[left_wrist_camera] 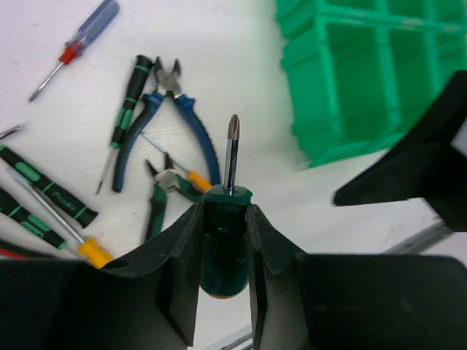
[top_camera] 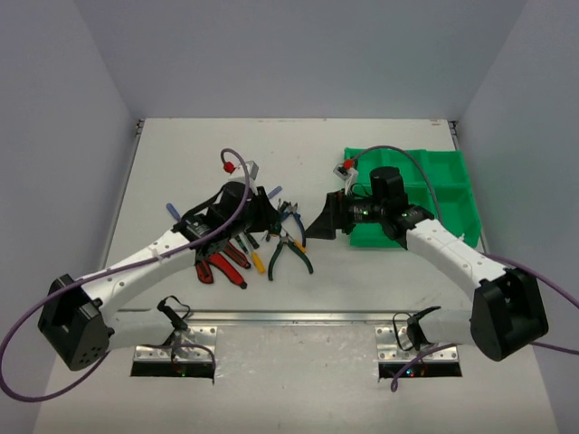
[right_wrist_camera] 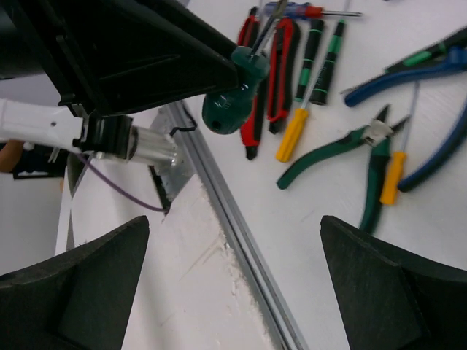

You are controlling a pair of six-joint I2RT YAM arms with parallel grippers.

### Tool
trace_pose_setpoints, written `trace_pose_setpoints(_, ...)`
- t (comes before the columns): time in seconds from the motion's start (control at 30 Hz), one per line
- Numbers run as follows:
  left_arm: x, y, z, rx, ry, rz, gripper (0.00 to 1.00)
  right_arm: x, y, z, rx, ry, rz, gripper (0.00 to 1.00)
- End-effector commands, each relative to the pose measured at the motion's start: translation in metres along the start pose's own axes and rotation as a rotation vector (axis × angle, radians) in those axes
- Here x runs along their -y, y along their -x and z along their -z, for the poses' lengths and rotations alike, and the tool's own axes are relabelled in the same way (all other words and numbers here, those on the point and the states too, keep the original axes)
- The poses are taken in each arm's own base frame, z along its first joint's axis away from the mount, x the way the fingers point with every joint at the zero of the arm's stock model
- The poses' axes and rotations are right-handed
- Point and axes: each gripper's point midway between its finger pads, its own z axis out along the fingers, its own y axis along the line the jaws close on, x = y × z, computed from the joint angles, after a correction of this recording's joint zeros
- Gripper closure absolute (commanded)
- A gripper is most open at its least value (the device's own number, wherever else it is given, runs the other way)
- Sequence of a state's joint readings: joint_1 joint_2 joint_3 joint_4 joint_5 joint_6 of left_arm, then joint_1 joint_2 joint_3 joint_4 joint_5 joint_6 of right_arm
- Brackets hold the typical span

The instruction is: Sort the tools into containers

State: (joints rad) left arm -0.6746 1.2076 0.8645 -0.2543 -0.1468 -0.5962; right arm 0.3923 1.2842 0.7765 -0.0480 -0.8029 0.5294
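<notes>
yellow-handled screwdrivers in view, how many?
2 yellow screwdrivers: one beside the red cutters, the other by the green pliers' head. More may be hidden in the pile.

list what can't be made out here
top view: screwdriver in the left pincer, hidden by that arm's wrist
top view: green tray's near-left compartments, covered by the right arm
left wrist view: tray cut off by top and right edges
right wrist view: blue pliers run off the right edge

Stubby green-handled Phillips screwdriver (left_wrist_camera: pixel 228 200) gripped in left hand (left_wrist_camera: pixel 224 219); other pliers, cutters, screwdrivers (top_camera: pixel 288 240) heaped left of bright green compartmented plastic tray (top_camera: pixel 452 185).
</notes>
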Motion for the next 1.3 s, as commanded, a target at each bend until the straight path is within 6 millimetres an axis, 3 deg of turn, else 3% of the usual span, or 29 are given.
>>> trace_pose_setpoints(0.0, 0.047, 0.029, 0.027, 0.116, -0.226, 0.153, 1.00, -0.046, 0.012, -0.011, 0.040, 0.202, 0.121, 0.01)
trace_pose_setpoints(0.3, 0.097, 0.032, 0.052, 0.120, -0.567, 0.341, 1.00, -0.054, 0.029, -0.022, 0.076, 0.221, 0.086, 0.04)
trace_pose_setpoints(0.57, 0.107, 0.036, 0.061, 0.143, -0.646, 0.395, 1.00, -0.058, 0.028, -0.026, 0.074, 0.240, 0.077, 0.22)
trace_pose_setpoints(0.7, 0.109, 0.034, 0.061, 0.137, -0.649, 0.396, 1.00, -0.062, 0.032, -0.027, 0.086, 0.260, 0.071, 0.51)
trace_pose_setpoints(0.77, 0.108, 0.032, 0.058, 0.137, -0.639, 0.389, 1.00, -0.065, 0.034, -0.026, 0.092, 0.277, 0.067, 0.95)
trace_pose_setpoints(0.8, 0.107, 0.032, 0.057, 0.144, -0.631, 0.382, 1.00, -0.066, 0.035, -0.026, 0.096, 0.277, 0.067, 1.00)
trace_pose_setpoints(0.97, 0.076, 0.063, 0.054, 0.271, -0.373, 0.291, 0.01, -0.050, 0.043, -0.026, 0.118, 0.153, 0.077, 1.00)
trace_pose_setpoints(1.07, 0.028, 0.077, 0.058, 0.330, -0.081, 0.220, 0.00, -0.012, 0.044, -0.021, 0.096, -0.051, 0.057, 1.00)
trace_pose_setpoints(1.1, 0.024, 0.097, 0.072, 0.383, -0.031, 0.221, 0.00, 0.011, 0.065, -0.014, 0.150, -0.205, 0.061, 1.00)
trace_pose_setpoints(1.13, 0.008, 0.105, 0.083, 0.418, 0.061, 0.211, 0.00, 0.042, 0.074, -0.004, 0.159, -0.357, 0.028, 1.00)
trace_pose_setpoints(1.2, -0.015, 0.110, 0.101, 0.441, 0.180, 0.168, 0.00, 0.105, 0.073, 0.021, 0.118, -0.607, -0.073, 1.00)
trace_pose_setpoints(1.27, -0.020, 0.116, 0.117, 0.467, 0.195, 0.151, 0.00, 0.140, 0.094, 0.046, 0.141, -0.781, -0.098, 1.00)
